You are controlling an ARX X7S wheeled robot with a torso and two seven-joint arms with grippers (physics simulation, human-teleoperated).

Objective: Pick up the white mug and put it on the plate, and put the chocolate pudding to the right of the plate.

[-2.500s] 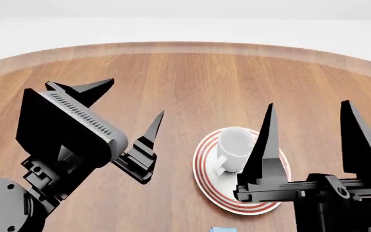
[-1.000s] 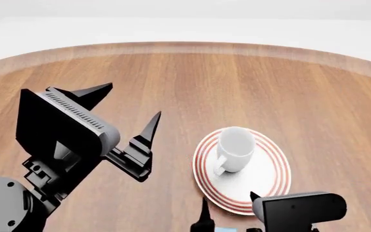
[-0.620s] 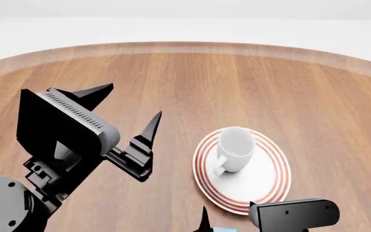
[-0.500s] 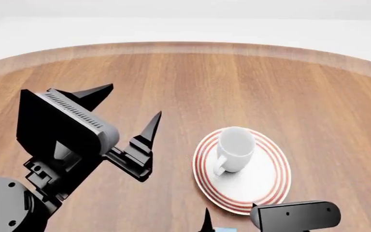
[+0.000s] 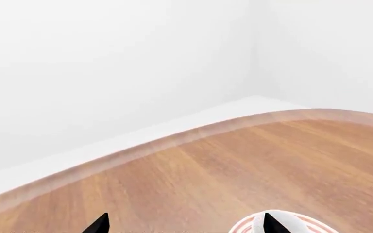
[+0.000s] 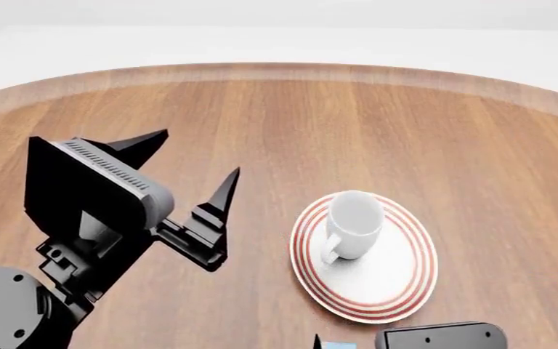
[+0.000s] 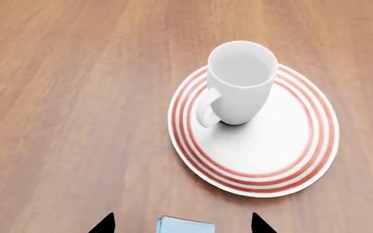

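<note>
Mug [image 6: 353,222]: upright on the plate [image 6: 395,291].
Pudding [image 7: 184,225]: near the plate, mostly cut off by the frame edge.
Right gripper [image 7: 181,224]: spread, astride the pudding; has sunk lower in head view.
Left gripper [image 6: 187,171]: spread, empty, unmoved.

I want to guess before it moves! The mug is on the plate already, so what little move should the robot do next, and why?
Probably lower the open right gripper onto the chocolate pudding lying between its fingertips. The white mug already stands on the plate.
</note>
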